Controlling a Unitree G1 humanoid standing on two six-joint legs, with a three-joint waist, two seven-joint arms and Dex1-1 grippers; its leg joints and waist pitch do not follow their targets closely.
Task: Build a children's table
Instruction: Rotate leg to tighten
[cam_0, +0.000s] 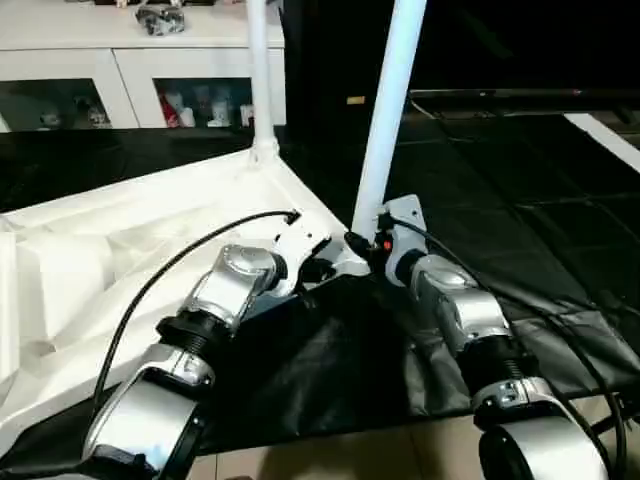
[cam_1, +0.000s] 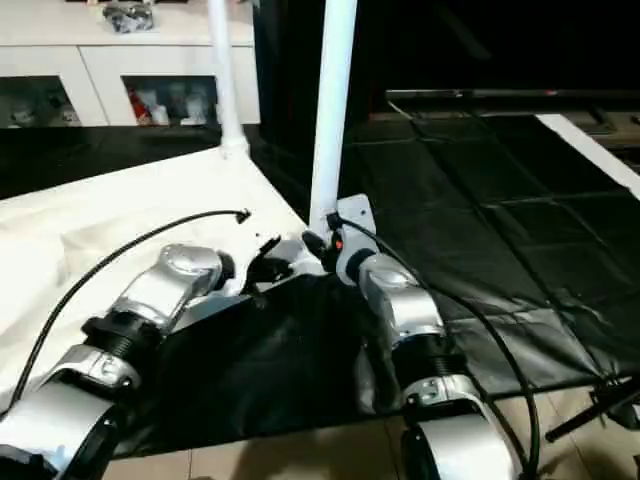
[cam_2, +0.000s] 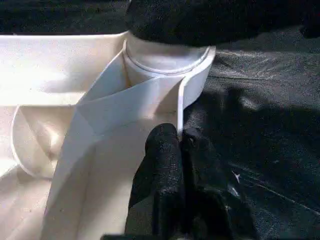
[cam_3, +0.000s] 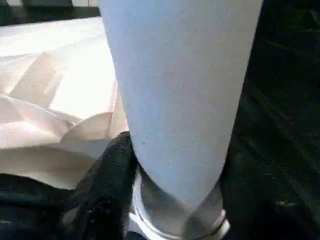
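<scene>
1. White plastic: the table top (cam_0: 120, 250) lies upside down on black sheeting (cam_0: 520, 200), ribbed underside up, its near corner lobe pointing toward the robot between the two silver forearms.
2. The near leg (cam_0: 390, 110) stands in that near corner socket, its long axis nearly vertical with a slight lean, narrow end down at the socket and the shaft widening upward out of the head views.
3. A far leg (cam_0: 260, 80) stands upright at the next corner along the top's right-hand edge, also rising past the picture's upper edge.
4. The right gripper (cam_3: 175, 195) sits at the foot of the near leg; its black fingers (cam_3: 107, 175) lie on either side of the shaft just above the socket collar, clamped on it.
5. The left gripper (cam_2: 181, 165) is at the top's rim wall just beside the same socket; its two fingers (cam_2: 161, 165) are pressed together with the thin white wall edge between their tips.
6. A white cabinet (cam_0: 130, 70) with glass doors stands behind, well apart from the table top.
</scene>
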